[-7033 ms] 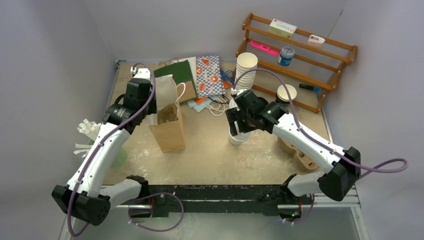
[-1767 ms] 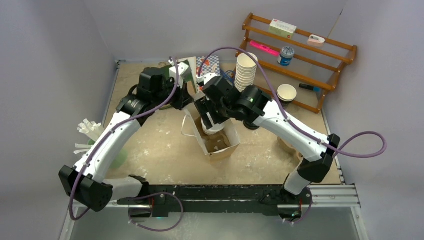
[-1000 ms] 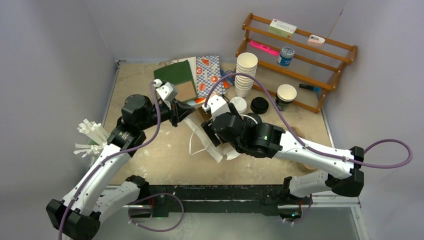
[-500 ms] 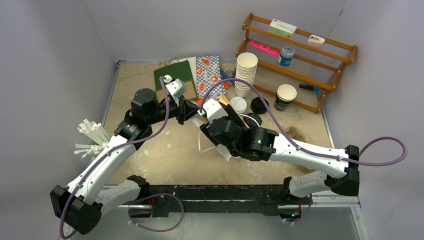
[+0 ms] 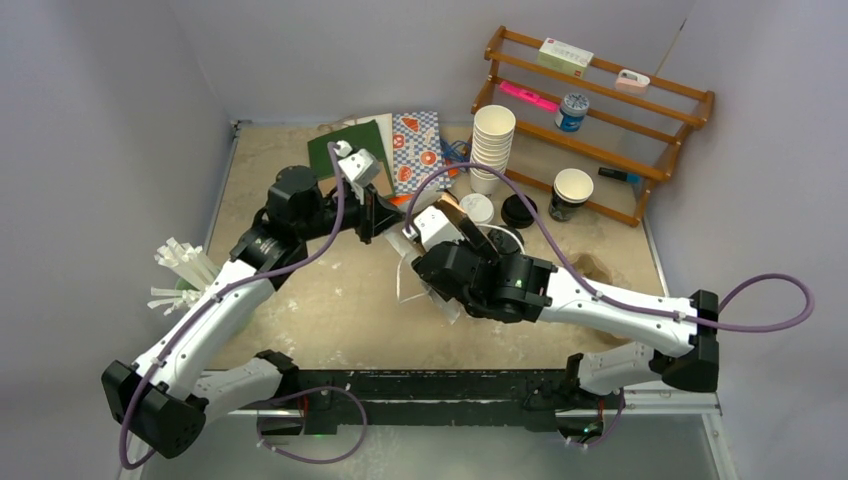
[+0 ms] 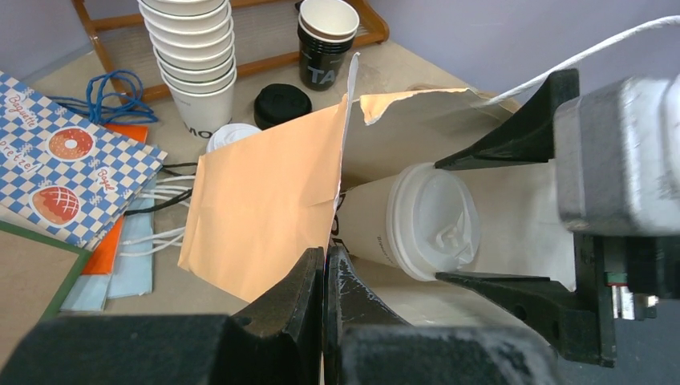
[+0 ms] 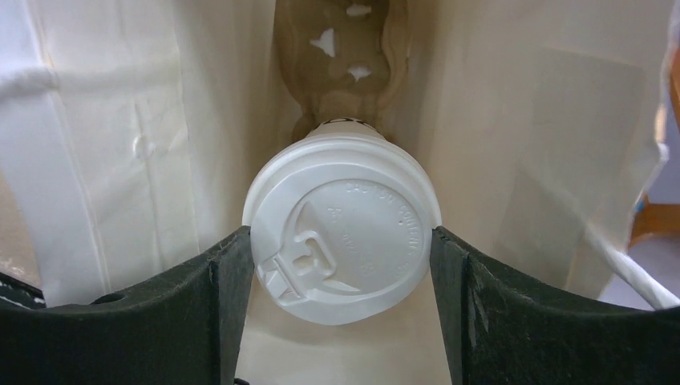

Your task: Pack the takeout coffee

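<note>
**Right gripper** (image 7: 341, 250): its two black fingers (image 7: 220, 305) press against opposite sides of the lid of the white-lidded cup (image 6: 433, 220). The cup lies on its side deep inside the paper bag (image 6: 265, 200), base toward the bag's bottom. The raised lettering on the lid is too faint to read.

**Left gripper** (image 6: 325, 269): jaws pressed together, pinching the bag's upper rim and keeping the mouth open. The bag lies tipped at mid-table.

**Beyond the bag:** a black lid (image 6: 282, 104) sits on the table; whether a cup is under it cannot be told. The dark lidless cup (image 6: 327, 40) bears the white letters "TA", the rest hidden. The lowest cup in the stack of white cups (image 6: 192, 56) shows "MO". A blue checked bag (image 6: 72, 152) carries bakery drawings and the word "pretzel".

**Setting:** a tan table (image 5: 330, 310) scuffed white, pale lilac walls (image 5: 400, 50), and a wooden rack (image 5: 600, 110) in the far right corner.
</note>
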You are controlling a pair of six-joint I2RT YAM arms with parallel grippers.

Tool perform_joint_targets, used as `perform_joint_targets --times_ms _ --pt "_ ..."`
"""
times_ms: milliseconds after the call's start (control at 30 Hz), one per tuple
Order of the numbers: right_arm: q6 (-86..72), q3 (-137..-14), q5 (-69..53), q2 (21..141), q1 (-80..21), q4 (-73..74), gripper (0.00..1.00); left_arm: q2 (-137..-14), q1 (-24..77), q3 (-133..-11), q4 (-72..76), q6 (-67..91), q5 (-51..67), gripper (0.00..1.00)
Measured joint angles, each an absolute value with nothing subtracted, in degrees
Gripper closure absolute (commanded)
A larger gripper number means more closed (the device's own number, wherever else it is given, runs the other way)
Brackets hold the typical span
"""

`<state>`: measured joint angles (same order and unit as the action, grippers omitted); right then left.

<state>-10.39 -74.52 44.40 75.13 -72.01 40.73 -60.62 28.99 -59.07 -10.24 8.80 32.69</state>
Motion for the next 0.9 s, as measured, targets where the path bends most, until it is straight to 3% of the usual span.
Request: perform_joint_targets --times_ms 300,900 --pt "-13.9 -74.6 43.3 78.4 -72.0 47.4 0.57 -62.0 29.7 -62.2 -14.4 7.3 32.5 1.00" --pt "-12.8 -74.5 44.9 83.2 -71.4 45.2 0.57 -63.7 29.7 -63.4 -15.6 6.2 32.6 1.00"
